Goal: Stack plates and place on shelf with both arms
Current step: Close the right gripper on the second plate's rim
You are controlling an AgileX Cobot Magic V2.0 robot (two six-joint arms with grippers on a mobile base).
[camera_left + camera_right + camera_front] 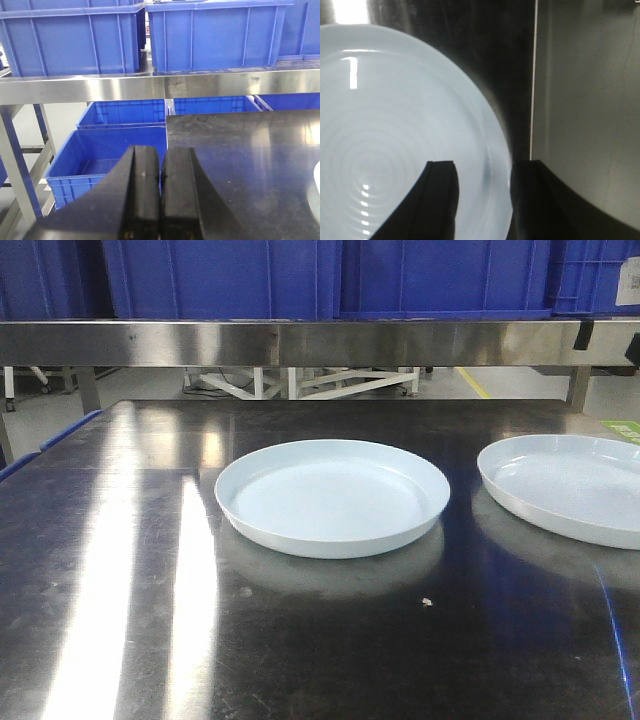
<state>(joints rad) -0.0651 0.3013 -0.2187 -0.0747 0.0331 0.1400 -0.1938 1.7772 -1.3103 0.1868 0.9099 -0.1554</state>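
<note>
Far left, left wrist view: left gripper (160, 192), black, two-finger, hangs over the left edge of the dark glossy steel table (240, 165). Its fingers (145, 190) are pressed together w/ only a thin seam btwn them, gripping nothing. Lower down, left of the table, sit open blue plastic crates (107, 160). More big blue plastic bins (70, 42) stand in a row on the brushed stainless shelf (150, 85), which runs across behind & above the table top. Front view, moving right: centre plate (332, 498), large, round, shallow, v. pale blue-white, glossy, low upturned rim, lies flat on the table approx mid-width. Right plate (570, 485), same sort, lies flat near it w/ a strip of bare table btwn, so the two are apart & side by side. Its right part is cut off by the frame. Both plates rest on the table, below shelf level. Right wrist view: right gripper (487, 167) is at the right rim of the right plate (395, 125), fingers spread apart. One black finger (437, 200) is over the plate's inside, the other is outside the rim over the table, so the rim sits btwn them. Can't tell if either finger touches the plate. Table's right edge runs close beside that rim, grey floor (590, 100) beyond.
</note>
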